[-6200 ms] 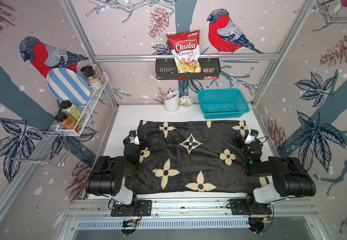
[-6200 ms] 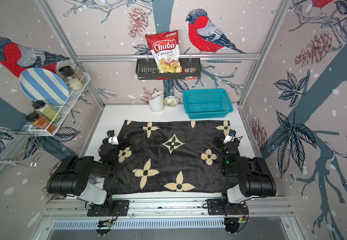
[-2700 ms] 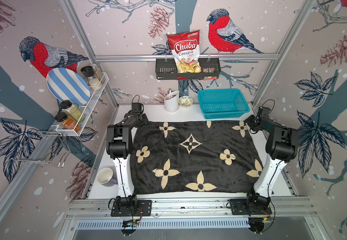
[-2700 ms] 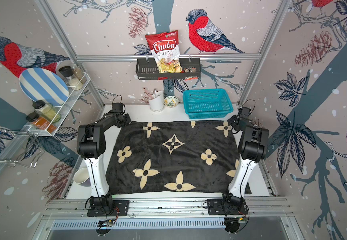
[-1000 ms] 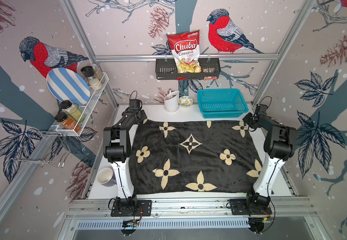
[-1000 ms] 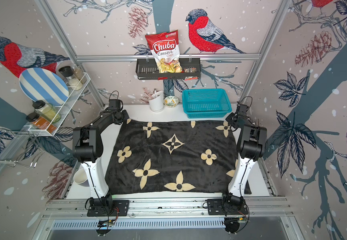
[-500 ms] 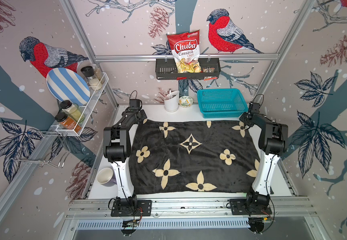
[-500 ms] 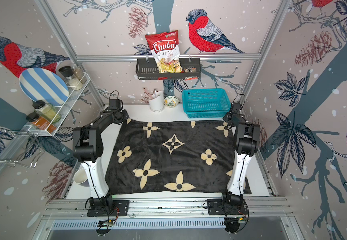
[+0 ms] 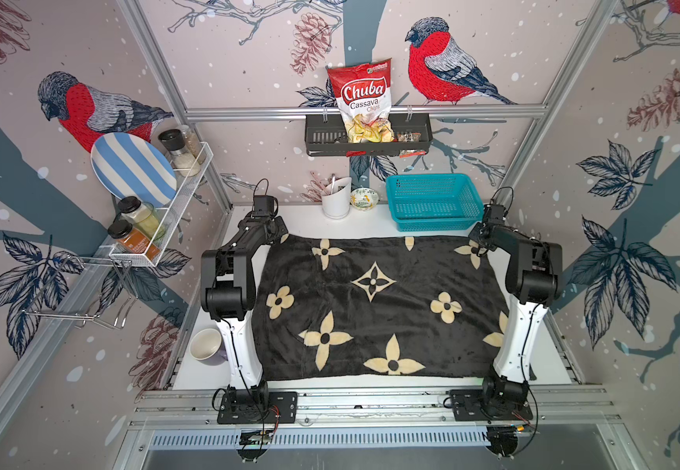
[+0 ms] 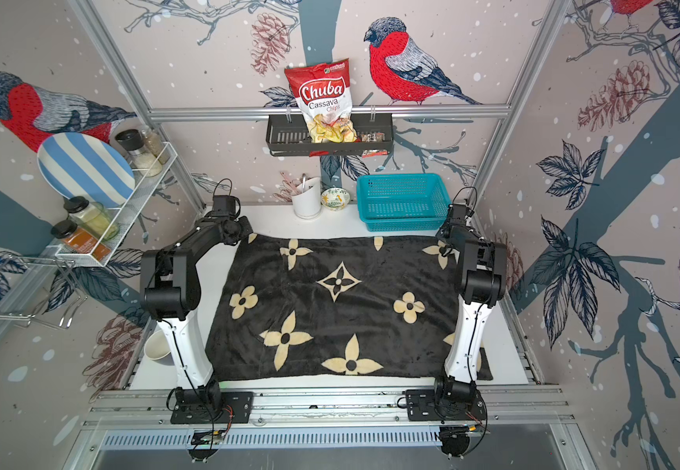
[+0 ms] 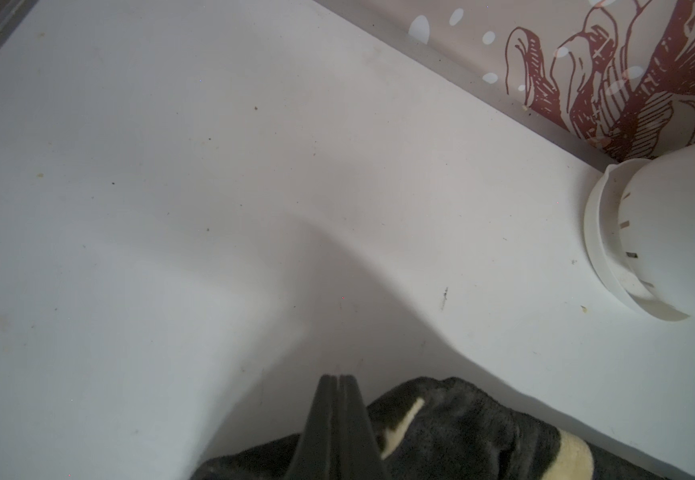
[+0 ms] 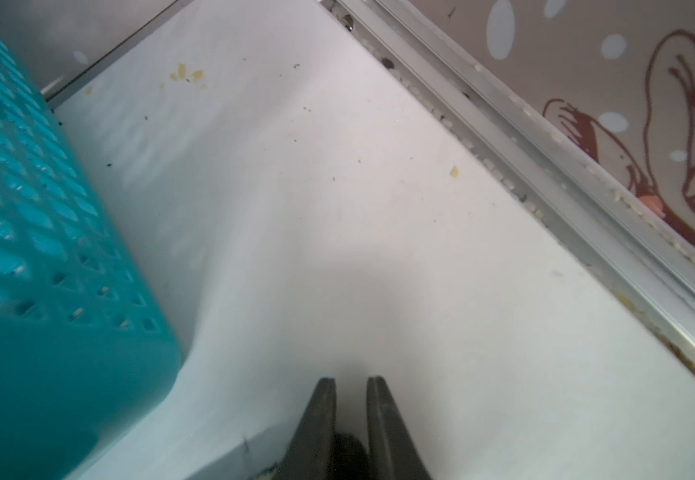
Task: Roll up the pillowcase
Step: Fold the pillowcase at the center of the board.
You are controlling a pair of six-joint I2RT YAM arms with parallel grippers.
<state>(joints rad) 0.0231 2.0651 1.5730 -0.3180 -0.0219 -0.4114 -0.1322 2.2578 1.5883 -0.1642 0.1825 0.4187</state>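
The left gripper (image 11: 338, 379) had its 2 fingers pressed together to the tips, with no gap. The pillowcase (image 11: 462, 424) was bunched against their side; whether any cloth was pinched lower down could not be told. The right gripper (image 12: 351, 382) had its jaws nearly together, with a narrow slit at the tips and dark plush caught between them lower down.

Both top views hid the fingertips under the wrists and showed only that each gripper sat at a far corner of the cloth. The wrist views showed the foot of the white cup (image 11: 661, 232) near the left gripper, the teal basket (image 12: 46, 249) wall just beside the right gripper, and yellow crumbs (image 12: 187, 75) on the table (image 12: 337, 208).

In both top views the cup held utensils (image 9: 332, 185). A small patterned bowl (image 9: 364, 198) stood between cup and basket. The black wall rack (image 9: 322, 140) held a Chuba chip bag (image 9: 364, 101). The wire shelf (image 9: 175, 211) held a striped plate (image 9: 132, 169) and 4 jars. A mug (image 9: 207, 344) stood beside the left arm's base.

The pillowcase lay spread flat over most of the table, black with cream flowers and 1 four-point star near its middle. It was lightly wrinkled, and its far edge lay just short of the basket.
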